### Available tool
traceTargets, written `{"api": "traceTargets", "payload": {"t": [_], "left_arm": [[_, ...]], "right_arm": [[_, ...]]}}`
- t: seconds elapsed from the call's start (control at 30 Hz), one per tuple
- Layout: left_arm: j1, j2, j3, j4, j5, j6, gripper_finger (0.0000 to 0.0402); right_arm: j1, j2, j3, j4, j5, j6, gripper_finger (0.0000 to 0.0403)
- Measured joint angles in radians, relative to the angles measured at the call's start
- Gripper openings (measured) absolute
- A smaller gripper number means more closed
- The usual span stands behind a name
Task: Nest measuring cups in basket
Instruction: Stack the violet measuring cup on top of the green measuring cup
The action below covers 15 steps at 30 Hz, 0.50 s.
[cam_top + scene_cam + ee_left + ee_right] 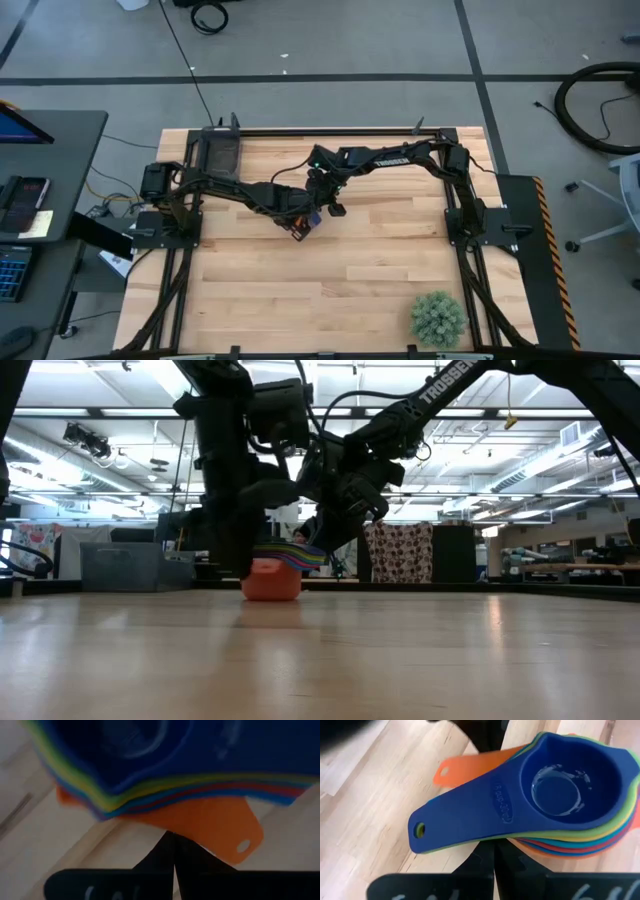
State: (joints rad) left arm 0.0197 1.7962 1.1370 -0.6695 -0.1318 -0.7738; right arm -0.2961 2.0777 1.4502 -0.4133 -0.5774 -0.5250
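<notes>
On the table (330,290), both arms meet near the middle, with the basket (221,153) well apart at the far left corner and a plant ball (438,319) near the front right. The left hand (300,224) and right hand (333,205) are both pressed together, holding nothing. Just beside them sit the cups (555,805), nested in 1 stack on the wood, dark blue on top and orange at the bottom.

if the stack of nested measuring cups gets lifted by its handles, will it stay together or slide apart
The stack of measuring cups looks like thin, smooth plastic, so probably light and a bit slippery. The bowls sit deep in one another, which should hold them together, but the orange handle fans away from the dark blue one, so a handle-only lift could twist layers loose.
</notes>
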Motion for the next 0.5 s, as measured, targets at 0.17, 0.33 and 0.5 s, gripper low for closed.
{"api": "traceTargets", "payload": {"t": [0.17,0.33,0.5], "left_arm": [[0.0,0.0,-0.001,0.05,0.002,-0.003,0.0007],[0.0,0.001,-0.002,0.069,0.002,-0.018,0.0007],[0.0,0.001,-0.003,0.101,-0.005,-0.03,0.0007]], "right_arm": [[0.009,0.0,0.0,-0.002,0.0,0.0,0.0],[0.015,-0.001,0.0,-0.004,0.003,-0.001,0.0],[0.015,-0.002,0.0,-0.004,0.003,-0.001,0.0]]}}
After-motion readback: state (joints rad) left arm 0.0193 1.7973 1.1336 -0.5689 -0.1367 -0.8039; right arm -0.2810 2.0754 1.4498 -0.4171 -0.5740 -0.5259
